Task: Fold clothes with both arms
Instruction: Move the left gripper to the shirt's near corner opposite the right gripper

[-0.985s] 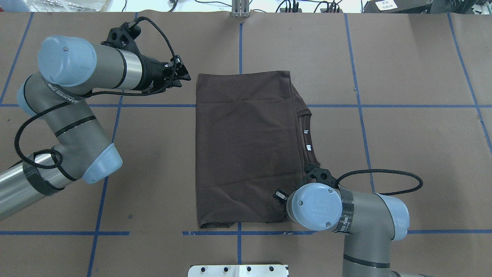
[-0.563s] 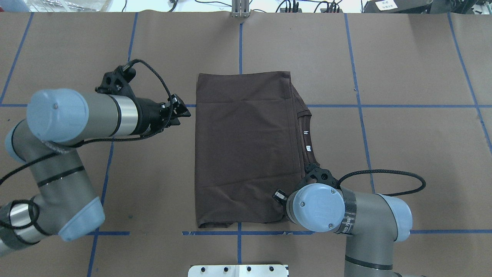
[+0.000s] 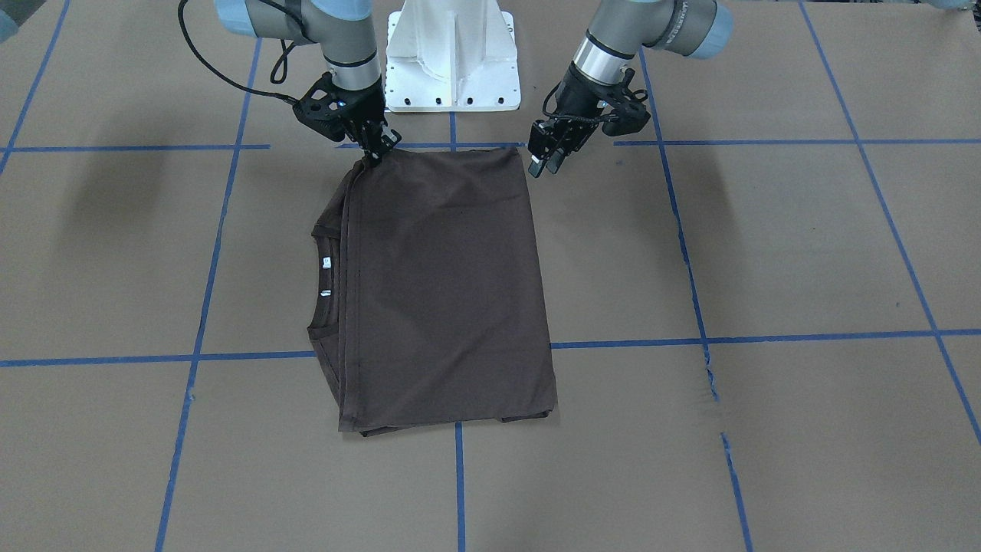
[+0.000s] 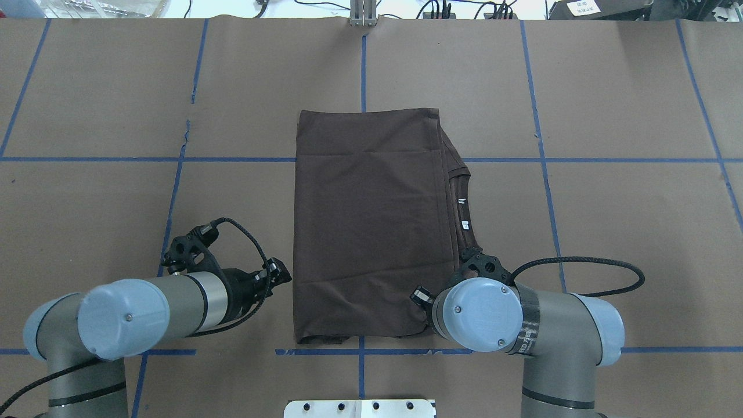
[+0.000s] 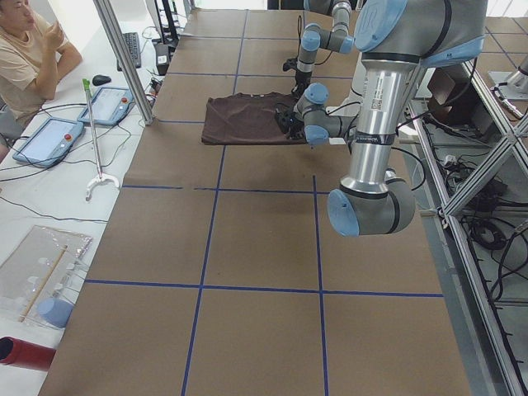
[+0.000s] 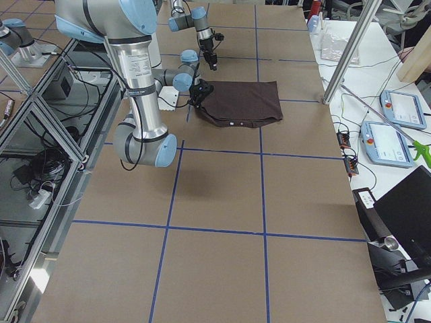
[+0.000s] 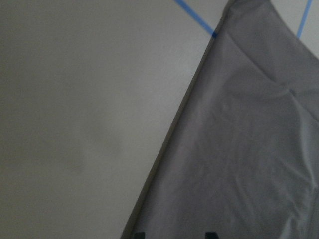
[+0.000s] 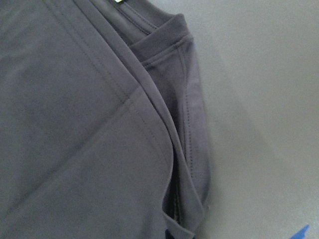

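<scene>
As it lay folded into a long rectangle, the dark brown T-shirt (image 4: 371, 232) occupied the middle of the table (image 4: 609, 104), flat on the brown surface. Its ribbed collar (image 4: 462, 174) protruded from beneath the top layer along the side toward the robot's right, and two small white tags (image 4: 464, 212) showed inside the neck. The short edge nearest the robot ran just beside a blue tape line (image 4: 316, 352); another tape line passed under the far part of the cloth.

The right hand (image 3: 373, 153) stood at the near corner on the collar side, its fingers pressed together on the cloth, which rose there to a small point. From overhead this hand was hidden by the wrist of the right arm (image 4: 482, 313). The right wrist view showed the collar and folded layers of cloth at close range.

The left hand (image 3: 542, 162) hung just beside the opposite near corner, apart from the cloth, with its fingers spread. In the left wrist view the two fingertips (image 7: 210, 234) showed well separated at the lower border, above the shirt's straight edge. The left arm (image 4: 145, 307) reached in low from the robot's side.

A white base (image 3: 452, 54) stood between the two arms.
</scene>
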Controlling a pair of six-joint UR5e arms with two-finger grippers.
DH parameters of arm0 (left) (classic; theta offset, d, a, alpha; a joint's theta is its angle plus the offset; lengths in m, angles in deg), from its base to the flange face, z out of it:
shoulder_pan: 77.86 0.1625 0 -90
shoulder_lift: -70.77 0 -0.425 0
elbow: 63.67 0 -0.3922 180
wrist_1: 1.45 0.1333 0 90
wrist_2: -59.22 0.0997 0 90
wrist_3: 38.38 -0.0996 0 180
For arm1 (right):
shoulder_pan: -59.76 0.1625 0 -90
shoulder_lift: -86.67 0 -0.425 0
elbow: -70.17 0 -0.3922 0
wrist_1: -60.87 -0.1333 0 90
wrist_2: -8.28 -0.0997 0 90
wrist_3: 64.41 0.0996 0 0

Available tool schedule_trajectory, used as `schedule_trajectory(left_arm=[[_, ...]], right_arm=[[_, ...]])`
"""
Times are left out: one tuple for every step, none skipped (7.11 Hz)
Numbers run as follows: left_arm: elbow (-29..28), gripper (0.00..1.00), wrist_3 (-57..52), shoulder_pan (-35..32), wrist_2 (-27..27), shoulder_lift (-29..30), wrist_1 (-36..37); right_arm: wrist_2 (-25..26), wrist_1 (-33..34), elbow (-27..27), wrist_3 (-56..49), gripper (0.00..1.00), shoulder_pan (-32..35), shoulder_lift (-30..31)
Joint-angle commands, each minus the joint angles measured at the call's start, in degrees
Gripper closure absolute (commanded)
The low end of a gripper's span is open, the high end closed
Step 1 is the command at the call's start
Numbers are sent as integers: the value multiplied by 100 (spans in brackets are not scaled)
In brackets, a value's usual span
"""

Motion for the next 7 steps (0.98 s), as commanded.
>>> schedule_trajectory(left_arm=[[-76, 46, 210, 457, 153, 114, 234], [-129, 46, 210, 483, 153, 176, 329], [-216, 47, 201, 545, 153, 386, 504], [-278, 47, 201, 563, 145, 483, 706], [-340, 48, 201, 615, 153, 484, 708], [-453, 48, 201, 668, 153, 484, 708], [-454, 52, 201, 677, 145, 493, 708]], right_arm=[[0, 0, -55, -3, 100, -1, 22], [0, 9, -73, -3, 100, -1, 31], [0, 0, -73, -3, 100, -1, 32], [0, 0, -73, -3, 100, -1, 32], [0, 0, -73, -3, 100, -1, 32], [0, 0, -73, -3, 100, -1, 32], [0, 0, -73, -12, 100, -1, 32]])
